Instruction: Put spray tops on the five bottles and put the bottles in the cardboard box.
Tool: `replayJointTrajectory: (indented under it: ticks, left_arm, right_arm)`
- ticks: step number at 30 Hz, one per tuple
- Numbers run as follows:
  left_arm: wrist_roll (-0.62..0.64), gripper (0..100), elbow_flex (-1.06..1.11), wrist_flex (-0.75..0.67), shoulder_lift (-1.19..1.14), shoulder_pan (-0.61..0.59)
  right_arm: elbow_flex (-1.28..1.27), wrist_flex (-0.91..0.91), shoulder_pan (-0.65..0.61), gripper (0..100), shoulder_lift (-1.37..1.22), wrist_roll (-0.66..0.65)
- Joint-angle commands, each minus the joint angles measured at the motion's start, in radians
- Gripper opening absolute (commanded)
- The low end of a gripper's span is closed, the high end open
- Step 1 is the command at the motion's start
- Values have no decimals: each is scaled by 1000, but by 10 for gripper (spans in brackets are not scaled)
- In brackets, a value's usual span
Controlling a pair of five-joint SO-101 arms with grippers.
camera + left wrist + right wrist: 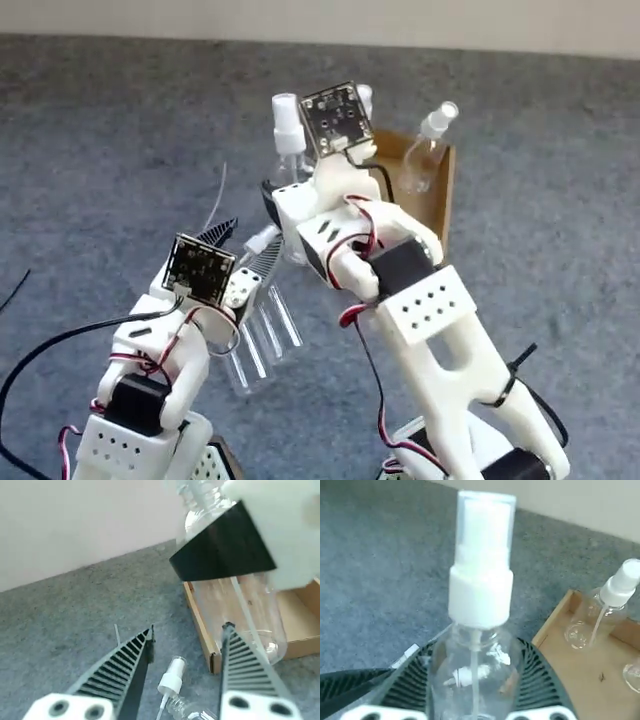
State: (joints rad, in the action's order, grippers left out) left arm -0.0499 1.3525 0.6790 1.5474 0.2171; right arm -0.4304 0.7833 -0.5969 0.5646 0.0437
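Where surveyed from the high view: grey carpet (90,150) running to left edge and far right of frame; pale wall (300,15) along top edge. Right gripper (285,200) at centre, clamped on held bottle (291,168), spray top (287,120) fitted, upright, left of cardboard box (442,210) and near it. Boxed bottle (420,165) leaning inside, upper right. Left gripper (250,240) lower left of centre; clear bottles (262,335) flat on carpet below it, count unclear.

Left wrist view: left gripper spread wide, nothing held. Lying bottle (172,682), uncapped, on carpet at lower centre, between the fingers, apart from both. Held bottle and box wall at right, beyond the fingertips; carpet stretch at left.

Right wrist view: right gripper closed around held bottle's body, lower centre. Box at right edge, boxed bottle within. Carpet across left half.
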Motion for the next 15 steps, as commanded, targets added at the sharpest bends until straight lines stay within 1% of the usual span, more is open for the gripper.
replayJointTrajectory:
  ticks: [1,4,8,13,15]
  left_arm:
    - [2,204,-8,-18,1,-8]
    - [2,204,-30,0,19,25]
    - [2,207,-102,127,59,77]
    - [0,207,-85,126,79,74]
    - [0,207,-56,81,68,62]
  right_arm:
    - [15,-1,-8,4,51,6]
    - [15,-64,-5,4,33,11]
    - [15,-127,-10,4,-12,12]
    - [21,-125,-13,4,-50,14]
    - [19,-122,-30,4,-50,14]
